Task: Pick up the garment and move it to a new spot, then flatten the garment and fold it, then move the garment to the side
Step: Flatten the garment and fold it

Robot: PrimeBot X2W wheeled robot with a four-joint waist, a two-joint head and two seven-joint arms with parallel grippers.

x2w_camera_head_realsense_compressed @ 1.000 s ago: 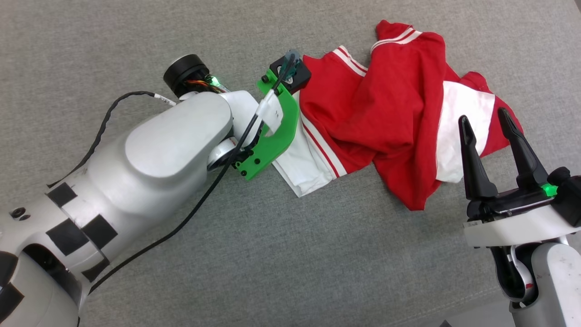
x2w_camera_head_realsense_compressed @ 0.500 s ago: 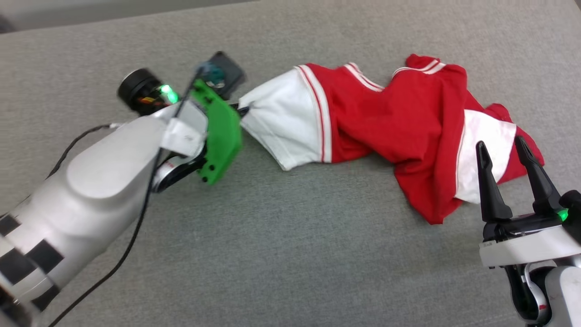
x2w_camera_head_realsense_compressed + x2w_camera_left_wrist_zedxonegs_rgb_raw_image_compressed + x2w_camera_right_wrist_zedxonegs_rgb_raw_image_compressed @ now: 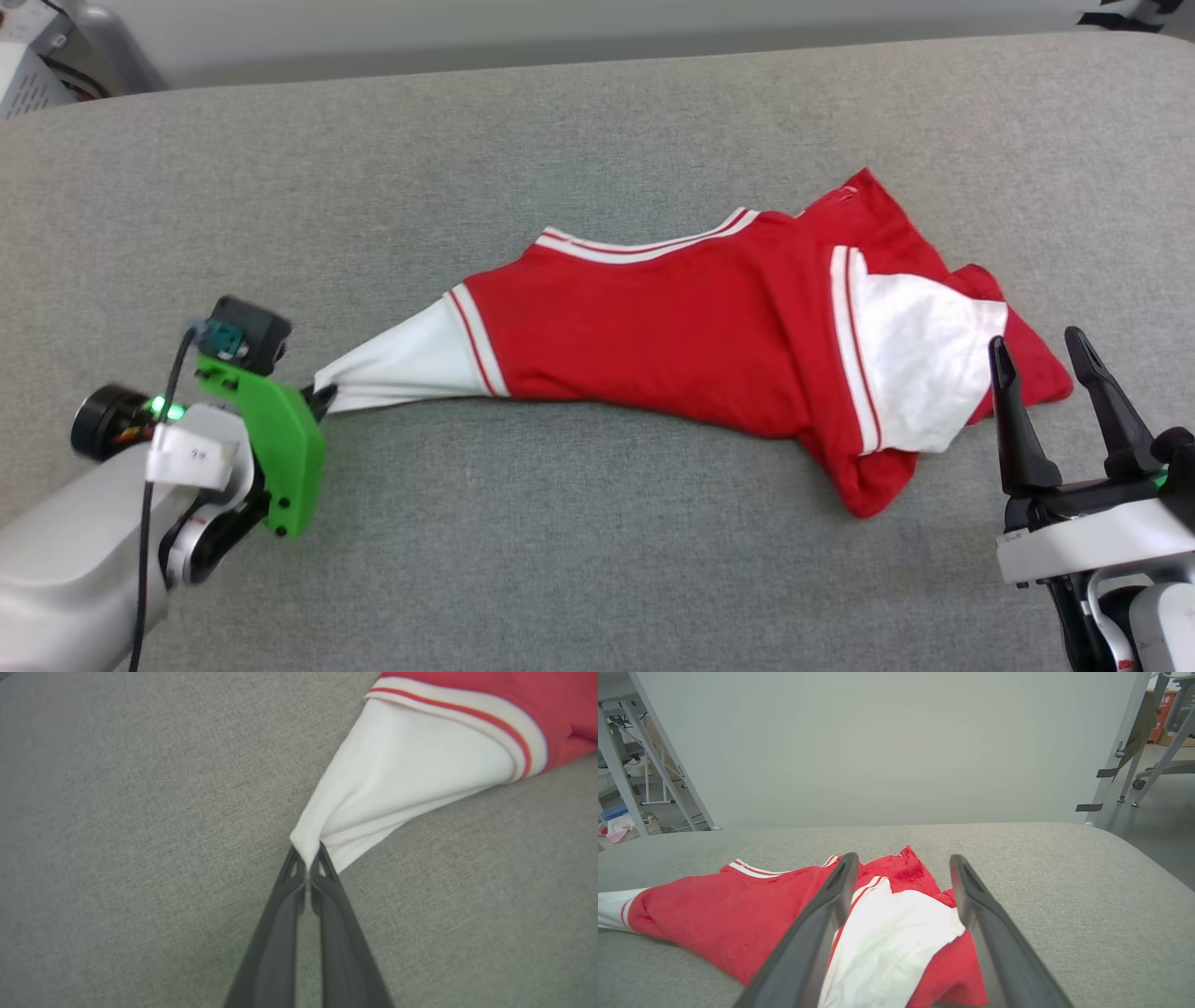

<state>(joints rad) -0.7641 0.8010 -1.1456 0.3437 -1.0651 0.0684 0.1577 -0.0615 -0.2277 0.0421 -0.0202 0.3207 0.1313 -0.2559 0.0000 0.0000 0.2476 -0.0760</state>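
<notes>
The garment [image 3: 653, 345] lies stretched out across the grey padded surface, red with white sleeves and striped trim. My left gripper [image 3: 322, 399] is shut on the tip of its white sleeve [image 3: 402, 779], pulled taut toward the left; in the left wrist view the gripper [image 3: 307, 856] pinches the cloth between closed fingertips. My right gripper [image 3: 1038, 347] stands open at the lower right, just in front of the garment's other white sleeve [image 3: 887, 947], holding nothing. In the right wrist view the gripper [image 3: 903, 858] frames the bunched red and white cloth. The lettering is hidden.
The grey padded surface [image 3: 560, 560] stretches wide around the garment, with its far edge at the top. Behind it stands a pale wall panel [image 3: 887, 742]. Metal frames and a chair base [image 3: 1157, 765] stand on the floor off to the right.
My left gripper has dragged the white sleeve far to the left, stretching the crumpled garment out long. The head view has also shifted, showing the surface's far edge.
</notes>
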